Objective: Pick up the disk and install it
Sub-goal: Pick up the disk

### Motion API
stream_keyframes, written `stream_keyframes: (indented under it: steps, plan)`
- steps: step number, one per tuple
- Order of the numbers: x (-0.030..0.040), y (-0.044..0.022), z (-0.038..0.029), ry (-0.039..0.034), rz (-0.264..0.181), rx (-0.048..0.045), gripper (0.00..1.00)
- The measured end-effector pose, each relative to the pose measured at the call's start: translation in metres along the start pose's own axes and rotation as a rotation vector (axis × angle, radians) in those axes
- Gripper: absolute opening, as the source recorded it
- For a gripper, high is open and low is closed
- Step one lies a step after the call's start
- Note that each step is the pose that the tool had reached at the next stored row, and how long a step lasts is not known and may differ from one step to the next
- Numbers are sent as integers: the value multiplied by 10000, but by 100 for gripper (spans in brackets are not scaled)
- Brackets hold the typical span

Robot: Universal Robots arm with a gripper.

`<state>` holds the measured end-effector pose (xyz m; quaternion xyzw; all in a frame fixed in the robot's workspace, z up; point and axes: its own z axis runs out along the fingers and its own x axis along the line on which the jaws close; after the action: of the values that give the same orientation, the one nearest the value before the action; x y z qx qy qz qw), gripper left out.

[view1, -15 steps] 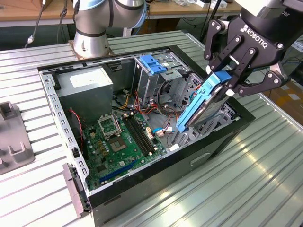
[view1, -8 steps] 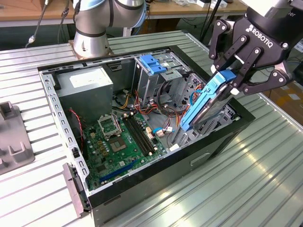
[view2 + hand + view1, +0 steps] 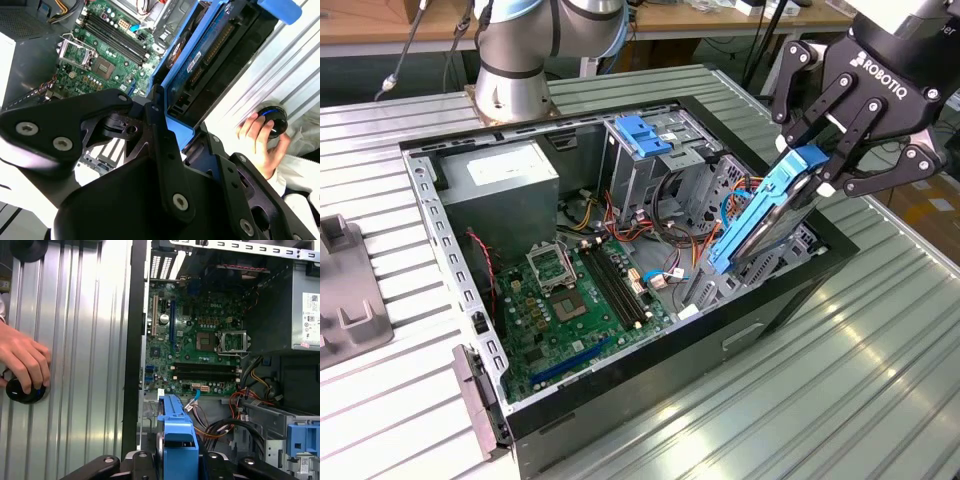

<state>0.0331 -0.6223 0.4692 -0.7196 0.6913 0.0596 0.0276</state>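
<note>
Over the open computer case [image 3: 620, 395], at the exterior view's right, the gripper [image 3: 815, 170] has its black fingers pinched tight on the upper end of the disk [image 3: 765, 215]; the disk hangs tilted, its lower end just above the open case near the metal drive cage [image 3: 660, 175], its upper end above the case wall; the motherboard [image 3: 570, 300] lies flat on the case floor, with the power supply [image 3: 500, 180] next to it; the case rests on a ribbed metal table [image 3: 820, 400].

In the second wrist view the fingers [image 3: 162, 145] press against the disk's blue carrier [image 3: 200, 55]; the motherboard [image 3: 100, 65] shows beyond it; a person's hand [image 3: 260, 135] rests on a round black knob [image 3: 274, 119] on the table.

In the first wrist view the disk [image 3: 177, 435] stands between the fingers [image 3: 142, 462], pointing into the case toward the motherboard [image 3: 200, 345]; orange and black cables [image 3: 240, 410] run just beside it; the hand [image 3: 22, 357] covers the knob [image 3: 22, 390] outside the case wall.
</note>
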Motion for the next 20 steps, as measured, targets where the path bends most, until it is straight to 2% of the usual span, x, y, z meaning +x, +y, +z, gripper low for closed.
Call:
stream_keyframes:
  steps: [2, 12, 17, 20]
  plan:
    - [2, -58, -1, 0, 1, 0, 37]
    - [-4, -258, 18, -1, 22, 3, 37]
    - [-97, -287, 43, 1, 49, 6, 37]
    - [-114, -300, 59, -6, 150, 19, 37]
